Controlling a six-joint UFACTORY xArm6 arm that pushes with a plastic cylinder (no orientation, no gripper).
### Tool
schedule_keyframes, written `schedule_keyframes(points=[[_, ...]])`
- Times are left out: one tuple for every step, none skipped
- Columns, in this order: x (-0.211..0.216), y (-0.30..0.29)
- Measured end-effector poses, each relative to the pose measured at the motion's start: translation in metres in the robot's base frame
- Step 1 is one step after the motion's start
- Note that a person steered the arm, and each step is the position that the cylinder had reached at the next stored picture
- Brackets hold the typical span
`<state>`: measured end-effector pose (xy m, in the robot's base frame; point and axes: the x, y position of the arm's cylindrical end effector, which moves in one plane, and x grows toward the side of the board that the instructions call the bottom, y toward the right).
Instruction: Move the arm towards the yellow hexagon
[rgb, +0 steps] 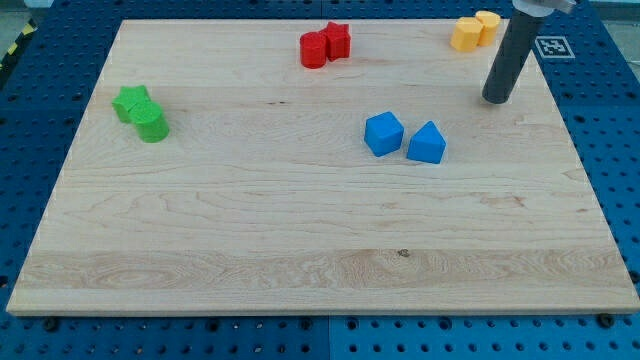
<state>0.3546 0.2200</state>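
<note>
Two yellow blocks sit together at the view's top right: a yellow hexagon-like block (465, 36) and a second yellow block (487, 24) touching its right side; which one is the hexagon is hard to tell at this size. My tip (496, 99) rests on the board below and slightly right of them, a short gap away. It touches no block.
A red pair, a red star (337, 39) and a red round-ish block (314, 50), sits at the top middle. A blue cube (383, 133) and a blue wedge-like block (427, 144) lie mid-board. A green star (131, 102) and a green block (152, 124) lie at the left. The wooden board (300, 250) is edged by blue pegboard.
</note>
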Motion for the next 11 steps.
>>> schedule_keyframes(points=[[0.0, -0.007], [-0.003, -0.033], [-0.01, -0.042], [-0.029, -0.062], [-0.06, -0.087], [-0.097, -0.099], [-0.132, -0.106], [-0.145, -0.099], [-0.146, -0.089], [-0.161, -0.08], [-0.162, -0.069]])
